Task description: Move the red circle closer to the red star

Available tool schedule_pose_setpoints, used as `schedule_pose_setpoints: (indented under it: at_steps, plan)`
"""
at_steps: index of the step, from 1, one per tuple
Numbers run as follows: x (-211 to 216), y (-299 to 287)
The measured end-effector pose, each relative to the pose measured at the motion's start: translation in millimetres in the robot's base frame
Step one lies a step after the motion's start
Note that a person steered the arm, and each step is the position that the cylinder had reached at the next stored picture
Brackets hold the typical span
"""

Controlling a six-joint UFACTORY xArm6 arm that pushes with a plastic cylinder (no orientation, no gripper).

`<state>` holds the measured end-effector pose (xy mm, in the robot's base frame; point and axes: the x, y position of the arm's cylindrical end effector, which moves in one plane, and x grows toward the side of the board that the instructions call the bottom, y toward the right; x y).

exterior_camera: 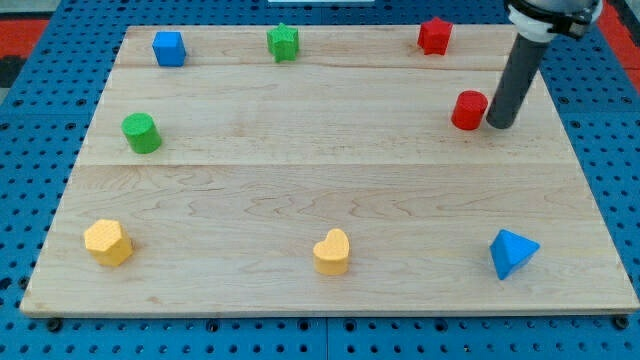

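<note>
The red circle [468, 110] is a short red cylinder at the view's right, on the wooden board. The red star [434, 36] sits near the board's top edge, above and slightly left of the circle. My tip [499, 126] is the lower end of the dark rod, just to the right of the red circle, very close to it or touching it.
A blue cube [169, 48] and a green star [284, 42] lie along the top. A green circle [141, 133] is at the left. A yellow hexagon [108, 242], a yellow heart [332, 252] and a blue triangle [512, 253] lie along the bottom.
</note>
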<state>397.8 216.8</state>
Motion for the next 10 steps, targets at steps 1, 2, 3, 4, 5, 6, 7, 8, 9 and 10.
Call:
schedule_pose_setpoints:
  at_steps: [1, 2, 3, 4, 5, 6, 7, 8, 9, 10]
  plan:
    - [13.6, -9.7]
    - [-2.8, -18.9]
    - [-27.1, 0.6]
    - [-32.9, 6.0]
    - [-7.3, 9.7]
    - [-27.5, -42.1]
    - [-62.5, -38.1]
    - [-65.0, -38.4]
    - [-53.3, -49.7]
    - [-70.8, -84.2]
